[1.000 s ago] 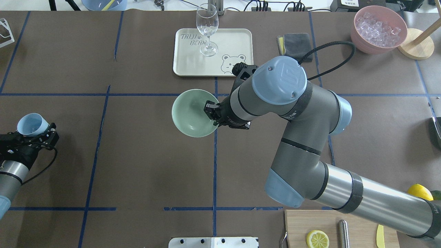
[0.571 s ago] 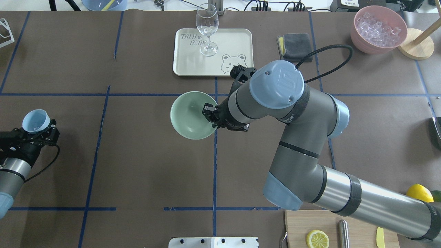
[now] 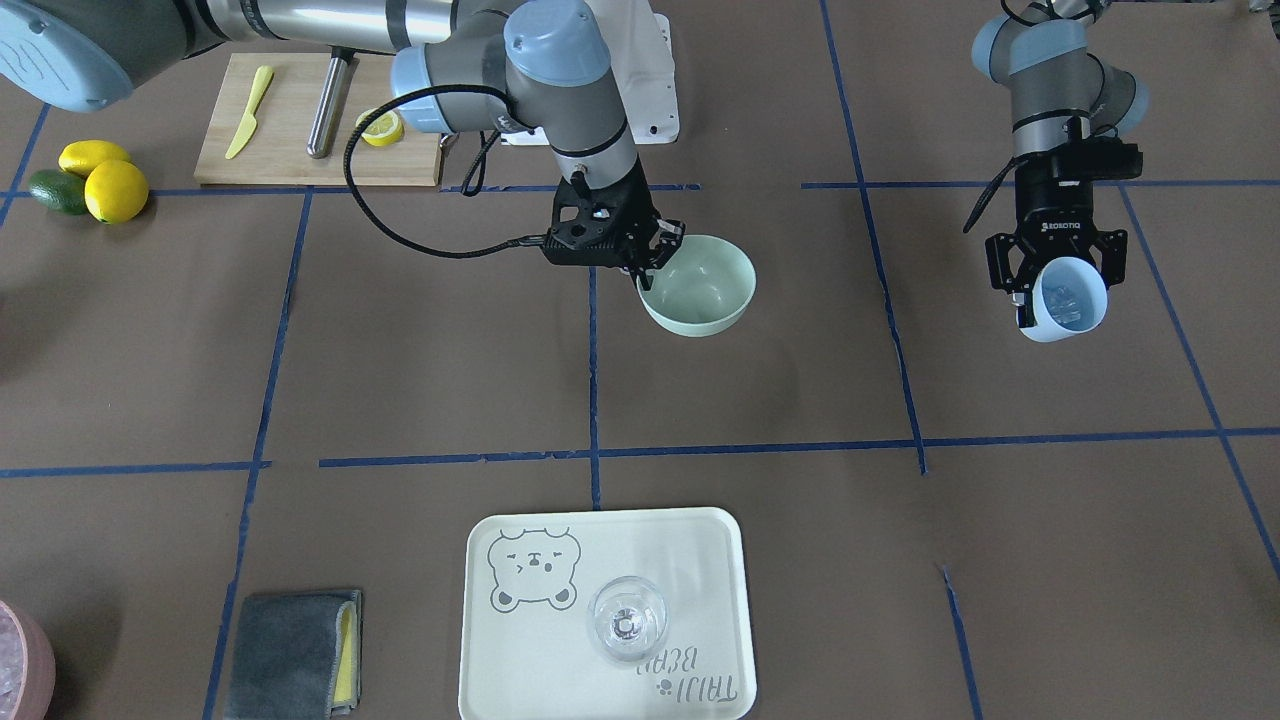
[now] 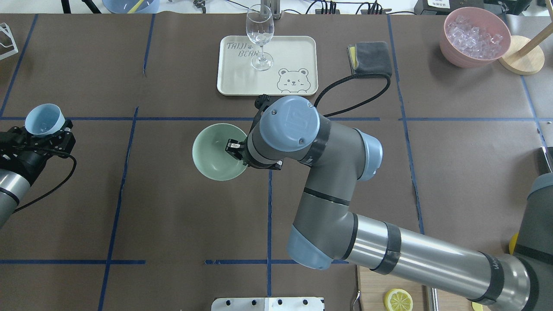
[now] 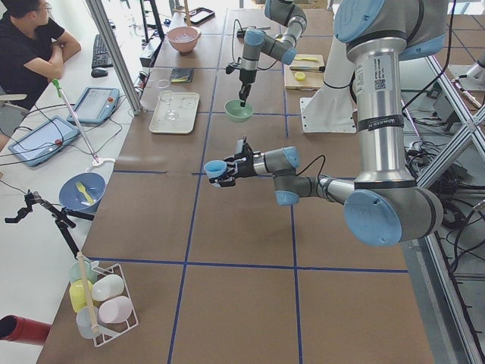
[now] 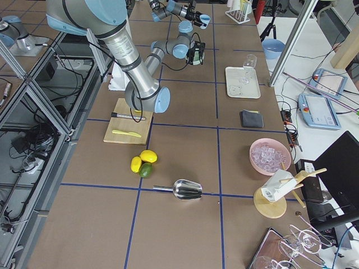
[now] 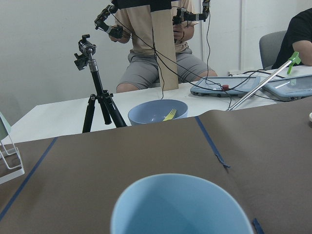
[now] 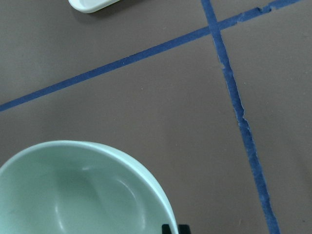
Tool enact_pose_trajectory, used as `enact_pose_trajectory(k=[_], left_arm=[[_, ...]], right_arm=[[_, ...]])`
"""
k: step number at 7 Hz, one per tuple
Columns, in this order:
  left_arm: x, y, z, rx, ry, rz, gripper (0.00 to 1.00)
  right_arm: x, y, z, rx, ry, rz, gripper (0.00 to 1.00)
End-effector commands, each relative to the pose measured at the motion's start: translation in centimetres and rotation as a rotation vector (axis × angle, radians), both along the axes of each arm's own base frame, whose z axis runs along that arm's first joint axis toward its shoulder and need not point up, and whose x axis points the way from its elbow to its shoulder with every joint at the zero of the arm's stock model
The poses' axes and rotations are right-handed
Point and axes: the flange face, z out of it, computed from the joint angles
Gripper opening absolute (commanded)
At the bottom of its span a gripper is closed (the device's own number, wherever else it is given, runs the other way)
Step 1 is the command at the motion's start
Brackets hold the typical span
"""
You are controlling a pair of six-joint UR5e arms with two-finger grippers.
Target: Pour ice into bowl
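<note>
Now | brown blue-taped table (image 4: 173,233) | left jaws clamp cup (image 4: 43,120) | right jaws clamp bowl (image 4: 212,156) rim

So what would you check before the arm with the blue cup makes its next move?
1. Cup gripped by the left gripper: ok.
2. Ice in the cup: ok, cubes show inside.
3. Bowl held at its rim by the right gripper: ok.
4. Bowl ready, nothing in it: ok.
5. Cup over the bowl: not ok, they are far apart.
</note>
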Motion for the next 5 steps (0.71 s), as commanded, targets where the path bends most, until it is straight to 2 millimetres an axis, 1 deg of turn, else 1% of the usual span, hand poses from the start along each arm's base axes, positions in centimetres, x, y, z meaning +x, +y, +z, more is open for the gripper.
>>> enact_pose_trajectory(k=[1, 2, 3, 4, 5], left_arm=[[-0.9, -0.6, -1.7, 0.034, -0.042, 0.015, 0.00], [-0.7, -0.7, -2.0, 0.038, -0.037, 0.017, 0.00], [-0.5, -0.6, -2.1, 0.040, -0.035, 0.020, 0.00], [-0.2, -0.5, -2.3, 0.042, -0.033, 0.025, 0.00], [1.2, -1.2, -4.1, 0.063, 0.002, 0.022, 0.00]], right_arm=[[-5.2, -0.8, -0.9, 0.007, 0.033, 0.001, 0.00], [-6.3, -1.2, -1.1, 0.009, 0.009, 0.002, 0.00], [-6.3, -1.2, -1.3, 0.009, -0.002, 0.002, 0.81], [-6.2, -1.3, -1.3, 0.003, -0.006, -0.004, 1.00], [-5.5, -1.7, -1.7, -0.016, -0.022, -0.033, 1.00]])
